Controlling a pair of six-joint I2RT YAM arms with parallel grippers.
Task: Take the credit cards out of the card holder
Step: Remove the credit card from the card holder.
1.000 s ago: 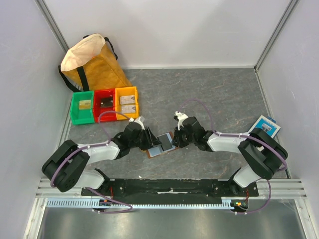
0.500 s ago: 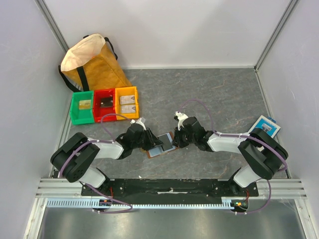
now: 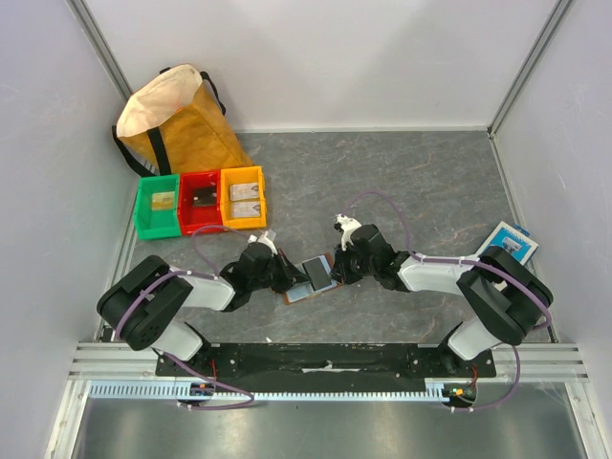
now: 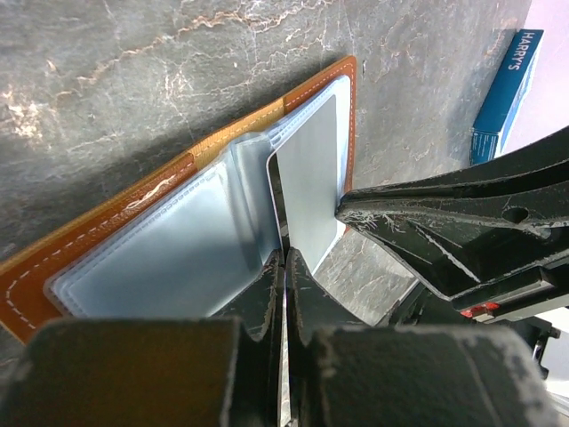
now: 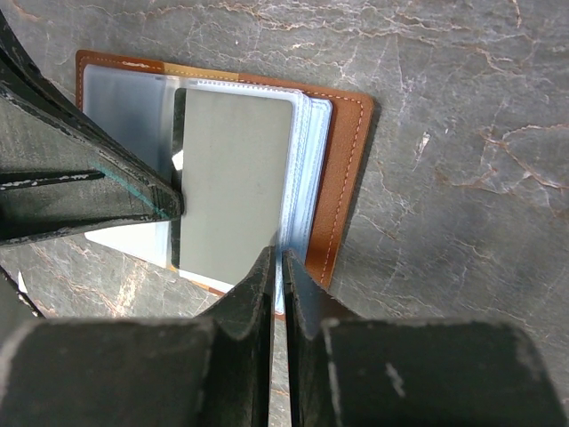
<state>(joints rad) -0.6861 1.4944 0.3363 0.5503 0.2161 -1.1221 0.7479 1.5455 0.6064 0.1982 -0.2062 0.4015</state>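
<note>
Brown card holder (image 5: 342,169) lies open on table (image 3: 430,182) at 5 o'clock from yellow bin (image 3: 242,196); left hand (image 4: 284,258) pinches grey credit card (image 5: 236,169) by its edge, right hand (image 5: 277,258) looks clamped on holder's sleeve rim, so best keep sleeve pinned and slide card flat toward 9 o'clock.

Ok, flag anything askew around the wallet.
A grey card sticks partly out of a sleeve in the open card holder, pinched by the left tool. That fits the removal; nothing else looks odd.
</note>
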